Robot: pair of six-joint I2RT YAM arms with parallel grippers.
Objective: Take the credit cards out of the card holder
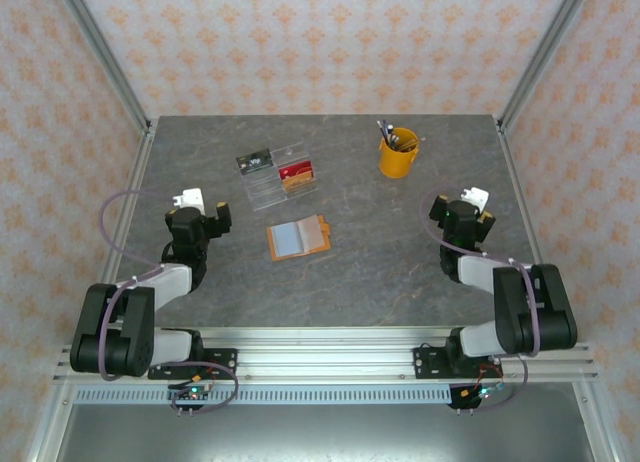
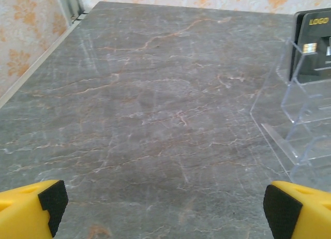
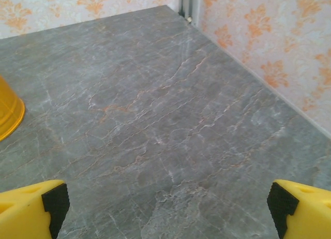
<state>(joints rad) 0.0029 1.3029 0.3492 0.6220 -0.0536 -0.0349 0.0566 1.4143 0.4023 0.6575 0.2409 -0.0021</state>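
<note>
Top external view is showing the left gripper point(image 1: 200, 206) hovering over the left part of a dark grey marbled table point(image 1: 400, 277), its jaws spread wide with nothing between them; the left wrist view is showing the same gripper point(image 2: 165, 204) with its yellow, black-padded fingertips point(image 2: 51, 200) standing far apart above bare surface. To its right, toward the far edge, a clear acrylic tray point(image 1: 272, 182) with stepped compartments is standing on the table, and a black card point(image 1: 255, 162) and a red card point(image 1: 297, 169) are sitting in it; the left wrist view is catching this tray point(image 2: 289, 115) at its right side, the black card point(image 2: 313, 37) upright at the back. Nearer the arms, just in front of the tray, the small flat orange-tan card holder point(image 1: 298, 238) is lying open near the table's middle, grey-blue panel on the left; whether cards are sitting in its pockets cannot be told. A round yellow cup point(image 1: 398, 154) holding pens is standing toward the far right corner, its wall showing in the right wrist view point(image 3: 8, 112). The right gripper point(image 1: 468, 208) is hovering near the right edge, jaws likewise spread and empty point(image 3: 165, 205).
</note>
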